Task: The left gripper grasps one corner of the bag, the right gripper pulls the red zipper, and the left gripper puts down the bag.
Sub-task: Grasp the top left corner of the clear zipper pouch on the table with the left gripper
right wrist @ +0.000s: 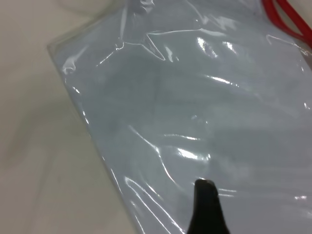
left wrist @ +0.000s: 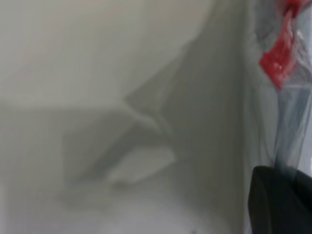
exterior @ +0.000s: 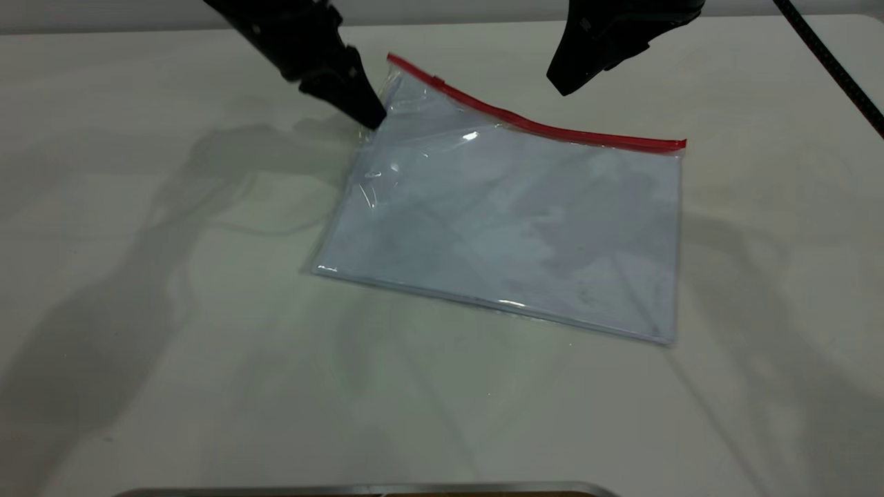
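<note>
Clear bag (exterior: 511,221) of white sheets lies on the table (exterior: 173,345), its far-left corner lifted. Left gripper (exterior: 369,114) is pinched closed on the bag's edge just below that corner. Right gripper (exterior: 570,81) hovers above the red zipper (exterior: 539,125), not touching; its jaw opening cannot be told.

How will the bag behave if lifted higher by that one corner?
Probably floppy: the bag already bends where the left gripper lifts its corner. Its glossy plastic looks slippery, so it may slide out. The paper inside could shift downward.
</note>
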### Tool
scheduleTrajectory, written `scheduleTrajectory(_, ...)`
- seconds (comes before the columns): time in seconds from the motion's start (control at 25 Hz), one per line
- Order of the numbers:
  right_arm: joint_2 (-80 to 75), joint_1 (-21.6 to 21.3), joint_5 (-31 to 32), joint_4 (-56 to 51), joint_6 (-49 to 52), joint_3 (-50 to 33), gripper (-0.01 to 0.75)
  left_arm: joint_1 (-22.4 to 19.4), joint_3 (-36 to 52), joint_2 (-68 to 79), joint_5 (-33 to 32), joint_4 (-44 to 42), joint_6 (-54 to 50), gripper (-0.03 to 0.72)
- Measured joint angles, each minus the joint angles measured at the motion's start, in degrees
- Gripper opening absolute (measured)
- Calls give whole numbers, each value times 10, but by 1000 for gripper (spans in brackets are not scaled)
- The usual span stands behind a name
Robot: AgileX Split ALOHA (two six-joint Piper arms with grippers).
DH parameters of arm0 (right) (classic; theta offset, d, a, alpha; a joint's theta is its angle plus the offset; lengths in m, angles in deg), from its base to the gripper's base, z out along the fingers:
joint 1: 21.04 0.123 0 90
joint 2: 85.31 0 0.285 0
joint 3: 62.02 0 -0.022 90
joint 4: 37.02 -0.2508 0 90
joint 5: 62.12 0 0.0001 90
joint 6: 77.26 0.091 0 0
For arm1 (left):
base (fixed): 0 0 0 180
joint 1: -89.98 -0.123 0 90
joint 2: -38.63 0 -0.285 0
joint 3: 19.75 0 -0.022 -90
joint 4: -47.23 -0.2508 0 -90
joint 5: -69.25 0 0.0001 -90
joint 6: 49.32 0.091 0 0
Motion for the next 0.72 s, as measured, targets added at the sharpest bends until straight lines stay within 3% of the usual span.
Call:
scheduleTrajectory(0.2,0,0,1,0,4,0,578,0,0,22,11,6,-9,20)
scheduleTrajectory(0.36,0,0,1,0,4,0,578,0,0,23,11,7,-10,82)
scheduleTrajectory(0.52,0,0,1,0,5,0,578,0,0,24,15,22,-10,235)
scheduleTrajectory(0.72,0,0,1,0,5,0,578,0,0,28,40,54,-10,481)
